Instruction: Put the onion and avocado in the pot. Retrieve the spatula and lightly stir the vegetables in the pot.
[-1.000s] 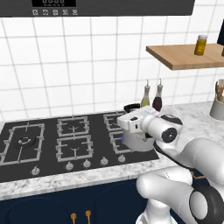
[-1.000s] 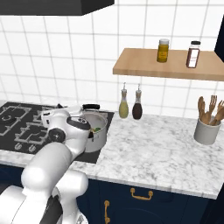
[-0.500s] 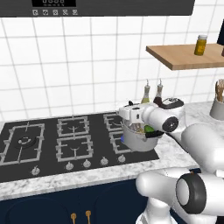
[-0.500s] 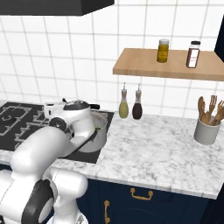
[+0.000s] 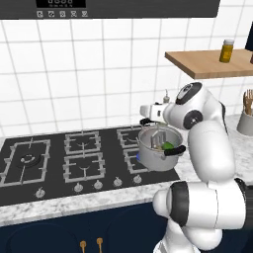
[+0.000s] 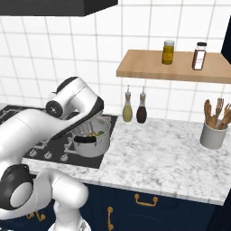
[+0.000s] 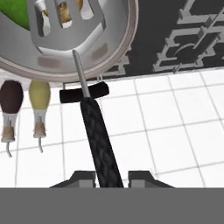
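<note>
**Spatula held with its blade in the pot**

In the hand view, the gripper [image 7: 111,177] is seen pinched on the black textured handle of the spatula [image 7: 89,103], one dark fingertip pressed to each side of the grip. From the fingers the handle runs away to a thin metal shank and then to a slotted steel blade, which lies inside the rim of the pot [image 7: 114,54]. Through the slots of the blade a pale tan patch, the onion [image 7: 65,12], is glimpsed, and a patch of green, the avocado [image 7: 15,13], is seen at the edge of the pot beside the blade. One black side handle of the pot is crossed by the shank.

In the left base view, the pot [image 5: 157,156] is found on the near right burner of the black gas hob [image 5: 59,158], with the gripper [image 5: 148,111] held above and behind its rim and the spatula [image 5: 159,139] standing down into it. The avocado [image 5: 168,146] lies against the right inner wall, just beside the blade. Whether blade and vegetables touch cannot be told.

Farther off, in the right base view, two bottles [image 6: 134,108] stand against the tiled wall on the marble counter [image 6: 171,153], beyond the pot [image 6: 92,140]. A utensil crock [image 6: 212,134] stands well apart to the right, and two jars [image 6: 182,53] are set on the wooden shelf [image 6: 144,67] above.
</note>
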### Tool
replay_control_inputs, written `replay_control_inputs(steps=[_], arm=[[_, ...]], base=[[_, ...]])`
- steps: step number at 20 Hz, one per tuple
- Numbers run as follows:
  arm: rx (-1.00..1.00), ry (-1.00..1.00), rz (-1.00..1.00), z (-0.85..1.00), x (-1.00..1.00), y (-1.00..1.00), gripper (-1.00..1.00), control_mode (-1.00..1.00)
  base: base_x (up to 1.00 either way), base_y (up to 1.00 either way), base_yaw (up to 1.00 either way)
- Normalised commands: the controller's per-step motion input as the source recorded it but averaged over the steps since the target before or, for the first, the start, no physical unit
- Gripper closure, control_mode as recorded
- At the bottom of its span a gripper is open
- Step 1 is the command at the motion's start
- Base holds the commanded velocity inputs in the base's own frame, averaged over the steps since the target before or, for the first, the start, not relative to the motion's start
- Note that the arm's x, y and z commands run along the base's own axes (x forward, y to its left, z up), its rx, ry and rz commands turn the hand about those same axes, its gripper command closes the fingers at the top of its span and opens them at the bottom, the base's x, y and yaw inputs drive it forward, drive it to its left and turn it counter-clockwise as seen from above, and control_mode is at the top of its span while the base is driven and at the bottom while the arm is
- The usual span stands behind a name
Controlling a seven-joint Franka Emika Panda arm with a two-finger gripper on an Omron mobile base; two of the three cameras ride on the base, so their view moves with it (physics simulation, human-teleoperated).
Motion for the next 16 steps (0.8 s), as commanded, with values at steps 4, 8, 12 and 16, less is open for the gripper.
replay_control_inputs(steps=[4,8,12,16], arm=[[0.07,0.13,-0.05,-0.15,0.00,-0.45,1.00,-1.00],[0.00,0.00,-0.03,-0.38,0.00,-0.58,1.00,-1.00],[0.00,-0.05,0.00,-0.56,0.03,-0.54,1.00,-1.00],[-0.01,-0.15,0.00,-0.70,0.28,-0.26,1.00,-1.00]], base=[[0.00,0.00,0.00],[0.00,0.00,0.00],[0.00,0.00,0.00],[0.00,0.00,0.00]])
